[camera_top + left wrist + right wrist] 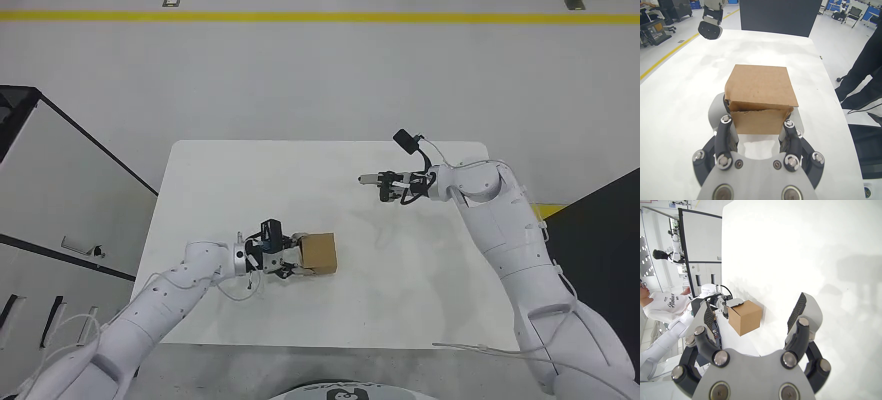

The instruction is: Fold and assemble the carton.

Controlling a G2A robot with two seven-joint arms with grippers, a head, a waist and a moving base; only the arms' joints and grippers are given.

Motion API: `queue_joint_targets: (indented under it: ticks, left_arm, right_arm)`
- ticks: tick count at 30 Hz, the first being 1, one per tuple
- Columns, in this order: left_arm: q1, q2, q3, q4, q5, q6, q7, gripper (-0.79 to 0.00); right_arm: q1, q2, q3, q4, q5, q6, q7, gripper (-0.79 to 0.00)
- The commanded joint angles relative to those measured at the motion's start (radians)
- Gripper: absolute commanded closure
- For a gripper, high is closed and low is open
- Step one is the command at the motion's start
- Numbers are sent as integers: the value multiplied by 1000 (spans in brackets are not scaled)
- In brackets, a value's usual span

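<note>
A brown carton [320, 252] [761, 89] stands folded into a box on the white table [400, 300], a little left of its middle. My left gripper [293, 258] [759, 113] is shut on the carton, one finger on each side wall at the end facing the wrist, where a rough flap edge shows. My right gripper [365, 180] [754, 303] hangs open and holds nothing, above the table's far right part and well apart from the carton [745, 317]. The left wrist view catches the right gripper [710, 30] beyond the box.
A grey cabinet [50, 200] stands off the table's left side. A dark panel [776, 17] rises behind one table edge. Bare tabletop surrounds the carton on all sides.
</note>
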Motion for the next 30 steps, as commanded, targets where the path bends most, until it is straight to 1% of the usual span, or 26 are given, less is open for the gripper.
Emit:
queue_joint_targets:
  ticks: [1,16,28,29,30]
  left_arm:
    - [-9,-4,10,23,16,-2,12,0]
    - [-61,-42,79,137,53,15,126,0]
    - [-84,-68,115,208,55,23,160,0]
    - [-86,-71,117,213,52,20,161,-65]
    - [-88,-73,118,218,49,21,162,-111]
  right_arm:
    - [0,0,0,0,0,0,0,-785]
    - [0,0,0,0,0,0,0,-785]
    - [0,0,0,0,0,0,0,-785]
    - [0,0,0,0,0,0,0,-785]
    - [0,0,0,0,0,0,0,-785]
